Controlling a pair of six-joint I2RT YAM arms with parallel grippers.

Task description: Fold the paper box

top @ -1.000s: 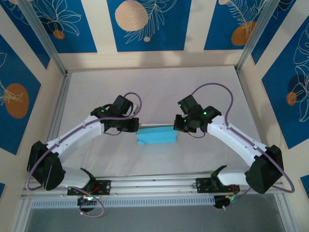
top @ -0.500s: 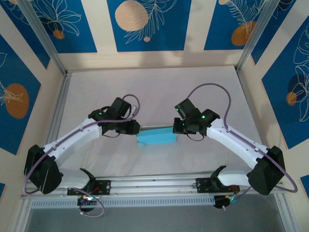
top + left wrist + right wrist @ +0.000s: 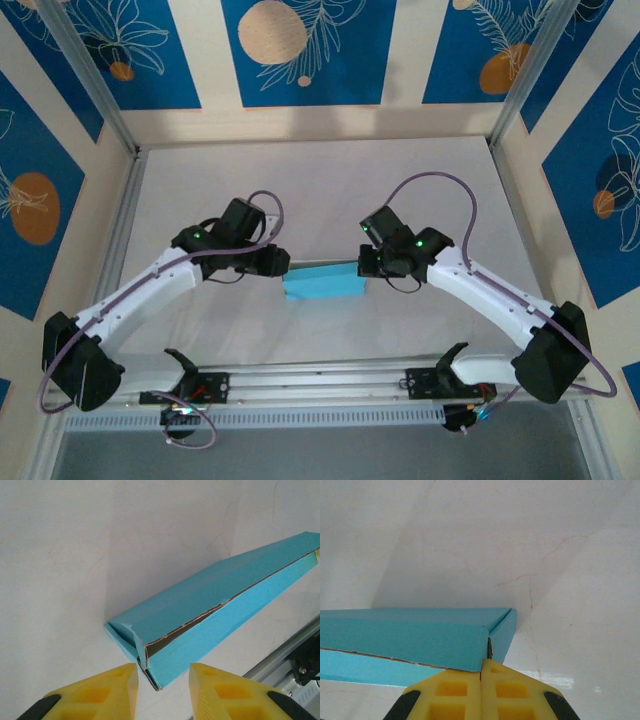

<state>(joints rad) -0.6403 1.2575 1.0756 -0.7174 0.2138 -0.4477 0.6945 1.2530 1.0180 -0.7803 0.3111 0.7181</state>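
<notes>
The left jaws stand spread. Their two yellow pads (image 3: 100,692) sit apart at the bottom of the left wrist view, and the near corner of the paper box (image 3: 200,615) lies just ahead of the gap between them. I cannot tell whether either pad touches the card.

The right jaws are pressed together, and their yellow pads (image 3: 455,690) meet in a thin line. The pad tips sit against the end corner of the paper box (image 3: 410,635), where a dark slit in the card runs down to them. Card is caught between the pads.

The paper box (image 3: 322,281) is folded into a shallow, long, light-blue shape. It is held up above the white surface (image 3: 330,190), between the two sets of jaws and a little nearer the front edge than the back. From the left wrist, a seam with a raw brownish card edge runs along its long side and gapes slightly at the near end, where the end flap is not quite flush.

The left arm (image 3: 150,290) and the right arm (image 3: 490,295) reach inward from the front corners, each with a purple cable (image 3: 440,185) looped above the wrist. A metal rail (image 3: 320,385) runs along the front edge. Walls with blue patterned panels (image 3: 300,50) surround the surface.
</notes>
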